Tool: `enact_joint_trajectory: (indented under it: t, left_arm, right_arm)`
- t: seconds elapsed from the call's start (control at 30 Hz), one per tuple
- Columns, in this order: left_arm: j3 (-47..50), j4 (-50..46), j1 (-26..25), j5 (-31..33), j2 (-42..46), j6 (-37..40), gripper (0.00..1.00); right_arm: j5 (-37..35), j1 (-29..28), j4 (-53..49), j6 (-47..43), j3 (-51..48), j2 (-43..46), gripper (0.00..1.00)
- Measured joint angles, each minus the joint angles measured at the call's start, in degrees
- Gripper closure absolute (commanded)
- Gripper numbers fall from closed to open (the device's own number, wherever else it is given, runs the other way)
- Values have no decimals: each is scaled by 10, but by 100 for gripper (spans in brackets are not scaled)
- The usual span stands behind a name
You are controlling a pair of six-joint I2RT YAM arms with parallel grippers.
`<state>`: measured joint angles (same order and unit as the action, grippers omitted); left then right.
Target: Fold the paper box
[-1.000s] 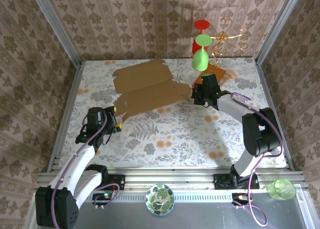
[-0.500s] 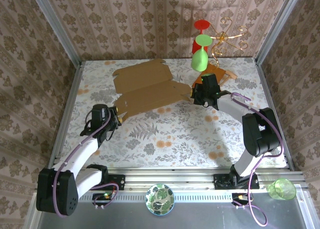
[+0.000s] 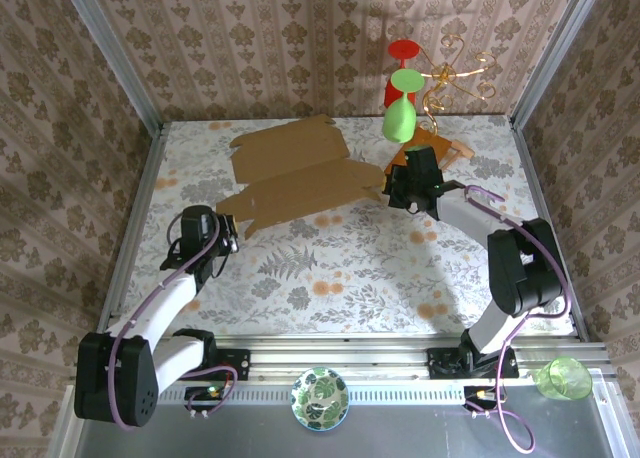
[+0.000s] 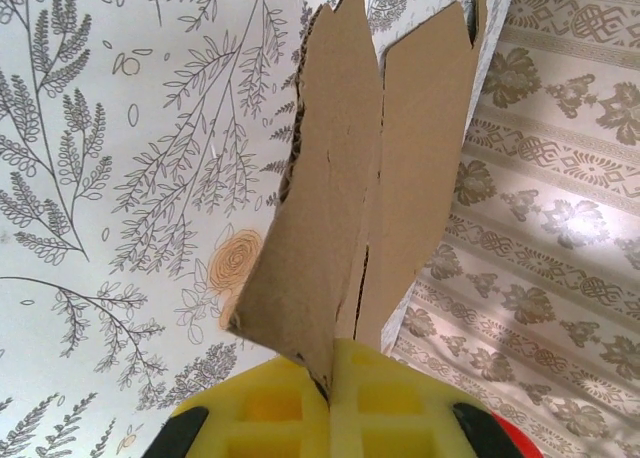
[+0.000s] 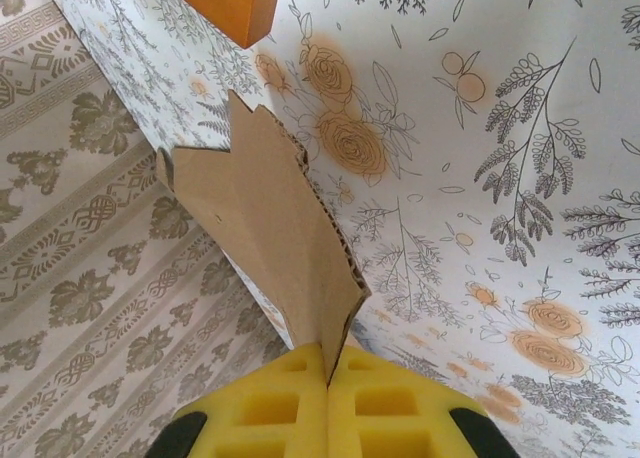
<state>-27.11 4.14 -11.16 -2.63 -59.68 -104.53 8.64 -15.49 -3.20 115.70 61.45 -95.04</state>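
The counter (image 3: 350, 268) is the biggest thing, with flowers and leaves printed all over it. On it lies the paper box (image 3: 300, 178), a big plain brown sheet with folds and flaps. It sits open toward 11 o'clock on the counter, and it reaches from about 9 o'clock to the middle.

The left arm (image 3: 160, 313) comes up from 7 o'clock. The right arm (image 3: 515, 268) comes up from 5 o'clock and bends in toward the middle.

The left end effector (image 3: 228, 230) is pinched tight on the box's corner at the box's 8 o'clock. In the left wrist view its yellow pads (image 4: 270, 408) squeeze the brown card, and the flap stands up from them. The right end effector (image 3: 400, 193) is pinched tight on the box's edge at the box's 3 o'clock, its yellow pads pressed on the thin card.

An orange-brown flat piece (image 3: 440, 143) lies at 1 o'clock, just behind the right end effector. A green glass (image 3: 398, 121) is right beside it. A leafy bowl (image 3: 319, 399) sits at 6 o'clock, off the counter. A small green cup (image 3: 562, 379) sits at 4 o'clock.
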Motion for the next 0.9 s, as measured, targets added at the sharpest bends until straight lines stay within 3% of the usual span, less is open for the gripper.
enact_joint_trajectory:
  t: [0.13, 0.27, 0.37, 0.5, 0.63, 0.9]
  left_arm:
    - [-18, -7, -6, 14, 8, -5, 100]
    - [-31, -17, -27, 39, 21, -25, 100]
    - [-40, -22, -37, 51, 22, -38, 100]
    - [-48, -24, -44, 60, 22, -48, 100]
    - [-52, -24, -50, 66, 21, -54, 100]
    - [-53, -24, -53, 65, 20, -58, 100]
  right_arm:
    - [7, 5, -13, -25, 0, 14, 56]
    - [6, 3, -33, -64, -22, 83, 39]
    - [-9, -25, -31, -83, -73, 172, 36]
    - [-38, -136, 13, -90, -136, 243, 39]
    - [-57, -226, 74, -84, -159, 214, 42]
    - [-90, -246, 188, -73, -142, 95, 50]
